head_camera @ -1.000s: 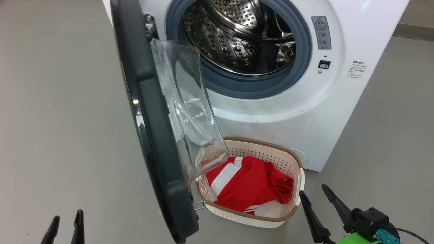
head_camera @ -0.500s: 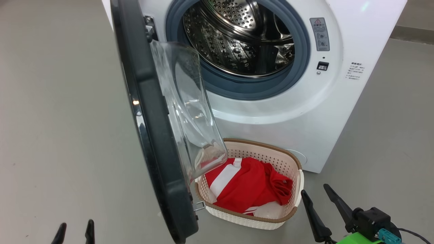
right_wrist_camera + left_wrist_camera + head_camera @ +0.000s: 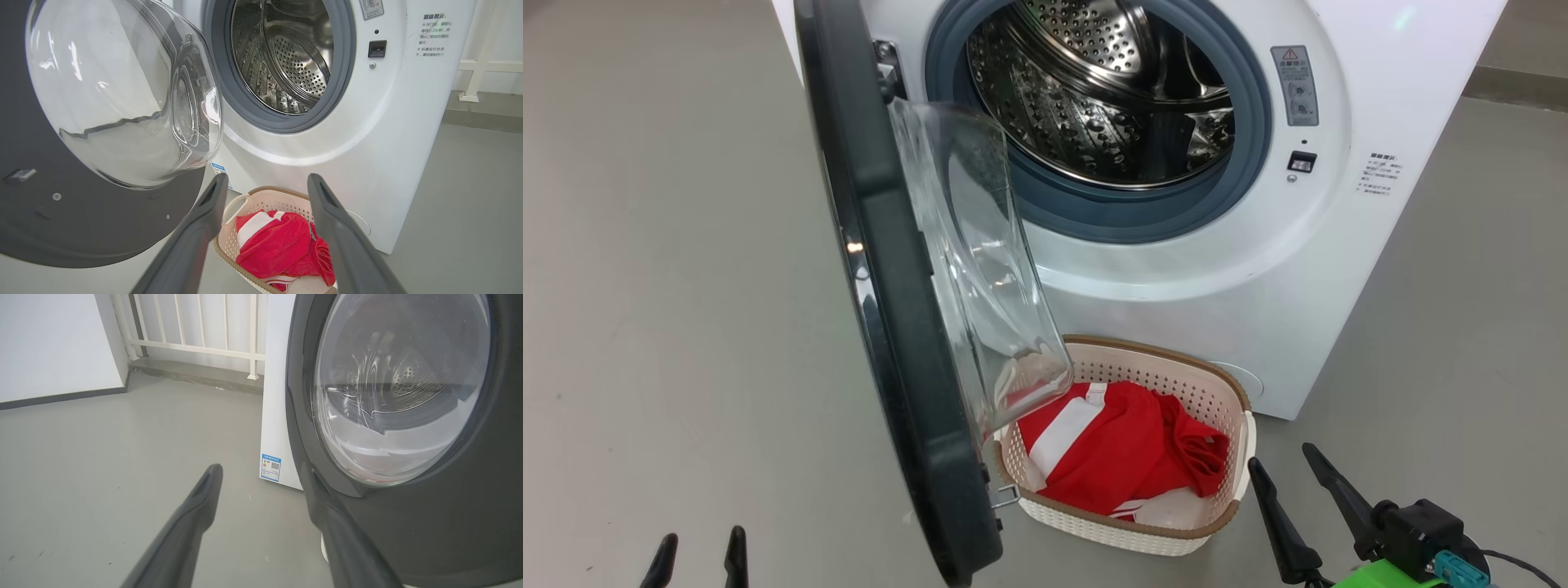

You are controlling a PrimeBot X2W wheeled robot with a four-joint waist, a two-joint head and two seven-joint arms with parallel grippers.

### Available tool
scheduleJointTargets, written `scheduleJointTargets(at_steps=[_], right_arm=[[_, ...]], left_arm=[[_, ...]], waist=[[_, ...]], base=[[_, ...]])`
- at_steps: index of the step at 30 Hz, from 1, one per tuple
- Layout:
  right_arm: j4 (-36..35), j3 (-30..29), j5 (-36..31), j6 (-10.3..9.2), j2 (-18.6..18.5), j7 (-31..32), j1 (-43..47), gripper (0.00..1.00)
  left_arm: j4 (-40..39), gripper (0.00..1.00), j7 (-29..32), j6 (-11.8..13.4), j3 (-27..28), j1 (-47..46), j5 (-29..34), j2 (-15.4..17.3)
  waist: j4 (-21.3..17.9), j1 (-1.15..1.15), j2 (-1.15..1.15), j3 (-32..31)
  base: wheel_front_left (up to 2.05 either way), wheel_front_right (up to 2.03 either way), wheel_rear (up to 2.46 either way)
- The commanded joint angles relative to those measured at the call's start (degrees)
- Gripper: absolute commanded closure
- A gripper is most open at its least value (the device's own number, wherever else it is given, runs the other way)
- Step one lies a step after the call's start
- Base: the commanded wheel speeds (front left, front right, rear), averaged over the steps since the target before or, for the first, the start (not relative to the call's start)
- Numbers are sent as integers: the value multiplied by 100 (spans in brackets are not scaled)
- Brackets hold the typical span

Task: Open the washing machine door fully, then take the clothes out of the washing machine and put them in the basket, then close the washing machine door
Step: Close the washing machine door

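Observation:
The white washing machine (image 3: 1258,269) stands with its steel drum (image 3: 1094,90) showing bare metal. Its door (image 3: 890,310), black-rimmed with a bulging clear window, swings out toward me, edge-on in the head view. Red clothes (image 3: 1119,445) with white stripes lie in the cream basket (image 3: 1213,384) on the floor before the machine. My right gripper (image 3: 1284,467) is open, just right of the basket. My left gripper (image 3: 698,543) is open, low at the left, outside the door. In the left wrist view the left gripper (image 3: 261,469) has the door's outer rim (image 3: 429,522) beside its right finger. The right wrist view looks between open fingertips (image 3: 218,183) at the clothes (image 3: 278,245).
Grey floor (image 3: 670,286) spreads wide to the left of the door and to the right of the machine. A white railing (image 3: 196,326) and a low kerb run behind the machine; a white wall (image 3: 49,343) stands at the far left.
My left gripper has shifted slightly right along the bottom edge. The head view has drifted a little. The door, basket, clothes and right gripper keep their places.

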Motion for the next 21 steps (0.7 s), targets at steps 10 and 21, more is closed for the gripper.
scheduleJointTargets(at_steps=[10, 21], right_arm=[[-132, 127, -42, 35, -52, -37, -57, 0], [-122, 171, -44, 35, -32, -37, -58, 0]], left_arm=[[-299, 28, -70, -32, 298, -186, -347, 119], [-489, 100, -70, -32, 109, -615, -1090, 884]], waist=[[14, 0, 0, -30], [23, 0, 0, -40]], base=[[0, 0, 0], [0, 0, 0]])
